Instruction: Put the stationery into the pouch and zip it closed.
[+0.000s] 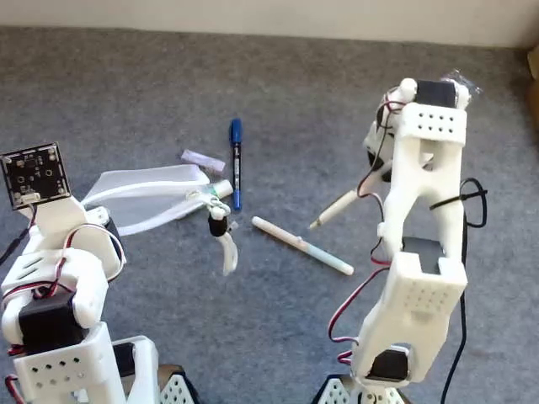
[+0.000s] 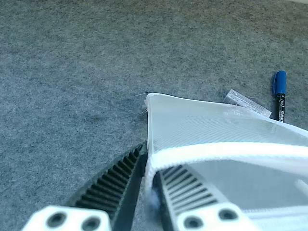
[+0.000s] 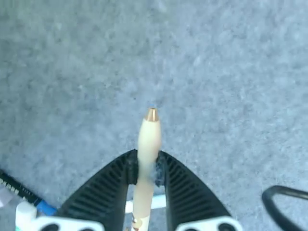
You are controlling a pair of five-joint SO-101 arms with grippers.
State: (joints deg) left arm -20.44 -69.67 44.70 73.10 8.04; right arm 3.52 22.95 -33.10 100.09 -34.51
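From above, we see the pouch (image 1: 152, 198) on the counter (image 1: 126, 84), a cream pen (image 1: 337, 209) well apart. The left wrist shows our left claw (image 2: 147, 159) pinching its rim, probably to hold the mouth open. The right wrist shows our right claw (image 3: 146, 159) clamping the pen tip-forward, we judge for insertion.

a small robotics test bench, in a lab or a hobby room; which of the two cannot be told

the table (image 1: 126, 93) has a grey carpet-like cover running up to a pale wall strip (image 1: 253, 15) at its far edge. two white printed arms (image 1: 421, 278) with perforated shells stand on it, red and black wires (image 1: 344, 316) hanging loose, a bare circuit board (image 1: 35, 175) on one. the goods are desk goods: a blue marker (image 1: 236, 164), a cream pen (image 1: 337, 209), a mesh pouch (image 1: 147, 198).
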